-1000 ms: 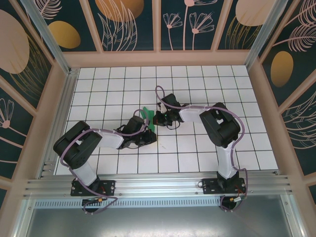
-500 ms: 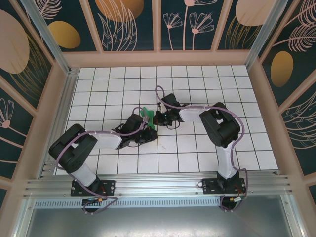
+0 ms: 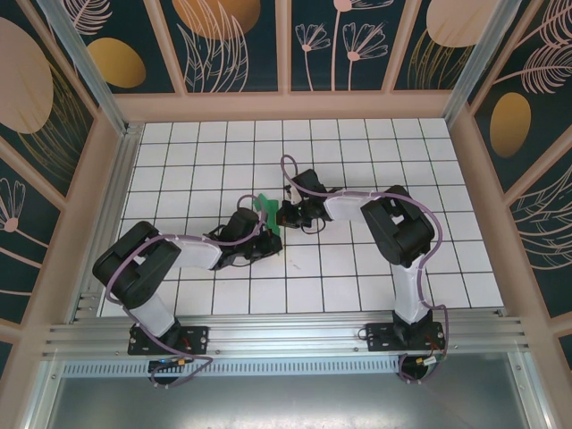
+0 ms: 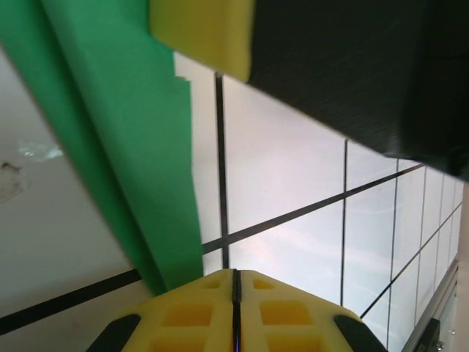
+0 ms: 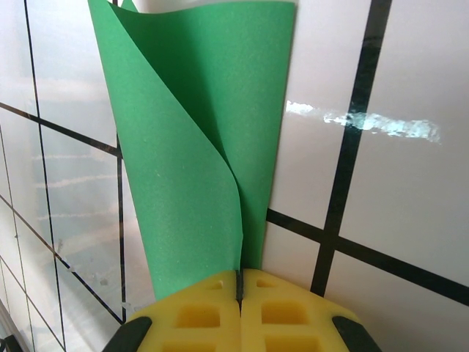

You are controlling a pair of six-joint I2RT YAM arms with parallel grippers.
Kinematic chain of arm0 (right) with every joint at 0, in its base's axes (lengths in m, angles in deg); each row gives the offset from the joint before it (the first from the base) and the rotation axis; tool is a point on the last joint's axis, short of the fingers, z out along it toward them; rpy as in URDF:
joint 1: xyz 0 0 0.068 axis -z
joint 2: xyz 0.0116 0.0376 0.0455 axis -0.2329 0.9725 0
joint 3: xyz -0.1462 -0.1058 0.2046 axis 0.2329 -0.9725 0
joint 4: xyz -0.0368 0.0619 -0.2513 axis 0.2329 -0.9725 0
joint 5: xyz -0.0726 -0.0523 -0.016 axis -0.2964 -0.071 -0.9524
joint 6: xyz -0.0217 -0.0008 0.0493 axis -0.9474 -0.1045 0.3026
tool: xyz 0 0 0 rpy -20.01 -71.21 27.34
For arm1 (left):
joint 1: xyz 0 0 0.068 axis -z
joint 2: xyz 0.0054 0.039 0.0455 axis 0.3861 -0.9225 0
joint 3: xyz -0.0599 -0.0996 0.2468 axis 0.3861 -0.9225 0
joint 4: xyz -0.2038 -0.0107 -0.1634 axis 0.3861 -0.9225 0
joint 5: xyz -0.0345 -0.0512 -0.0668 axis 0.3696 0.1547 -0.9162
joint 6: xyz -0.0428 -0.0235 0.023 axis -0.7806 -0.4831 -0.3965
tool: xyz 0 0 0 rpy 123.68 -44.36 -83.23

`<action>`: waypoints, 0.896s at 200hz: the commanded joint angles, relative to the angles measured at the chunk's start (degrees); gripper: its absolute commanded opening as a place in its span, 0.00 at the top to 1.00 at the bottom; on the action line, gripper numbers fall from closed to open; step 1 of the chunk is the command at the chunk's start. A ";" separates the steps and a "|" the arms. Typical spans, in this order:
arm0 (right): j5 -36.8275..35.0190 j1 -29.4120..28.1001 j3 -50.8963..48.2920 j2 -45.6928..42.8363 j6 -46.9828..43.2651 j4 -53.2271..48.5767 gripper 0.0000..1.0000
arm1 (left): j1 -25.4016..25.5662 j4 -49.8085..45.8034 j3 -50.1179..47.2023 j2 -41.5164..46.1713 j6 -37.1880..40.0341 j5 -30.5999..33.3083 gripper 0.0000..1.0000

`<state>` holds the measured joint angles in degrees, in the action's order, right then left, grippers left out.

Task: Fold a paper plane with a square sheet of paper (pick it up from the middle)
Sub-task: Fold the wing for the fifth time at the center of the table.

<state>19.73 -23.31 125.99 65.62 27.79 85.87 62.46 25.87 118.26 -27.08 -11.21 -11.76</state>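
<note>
1. Overhead view: bright, even light falls from above. The white tiled table [image 3: 357,277] is evenly lit, and only short, soft shadows lie under the arms.
2. Right wrist view: a streak of white glare crosses the glossy tiles to the right of the square sheet of paper [image 5: 198,147], whose grain is sharp.
3. Left wrist view: the paper's edges are soft and out of focus, and a faint reflection smears the left edge.

The top camera looks down over the whole table [image 3: 375,286] from behind, while both wrist cameras stare closely past their pads [image 5: 198,319] at one sheet of paper [image 5: 198,132] ahead.
</note>
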 commanded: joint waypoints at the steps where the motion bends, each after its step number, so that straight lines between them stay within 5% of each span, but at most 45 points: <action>1: -5.38 -0.40 -0.25 4.07 -0.26 -4.00 1.00 | -0.23 -1.41 -0.97 -0.80 -0.33 0.38 0.90; 33: -4.81 -0.29 0.61 3.34 -0.15 -4.34 0.97 | -0.20 -3.61 -2.53 -0.74 0.26 1.99 0.92; 86: -4.42 0.75 3.95 -2.23 1.19 -4.53 0.70 | -0.20 0.53 -6.37 -1.50 -1.20 1.65 0.96; 145: -5.47 0.50 -1.10 -10.21 1.20 -1.31 0.70 | -0.22 4.72 -8.31 -3.18 -0.33 0.03 0.99; 179: -4.34 -1.33 -0.77 -9.17 0.45 -1.64 0.81 | -0.20 5.01 -8.20 -3.80 -0.41 -0.18 1.00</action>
<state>15.25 -23.18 126.16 56.55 28.77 83.95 62.15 36.50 112.16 -27.89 -11.80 -11.80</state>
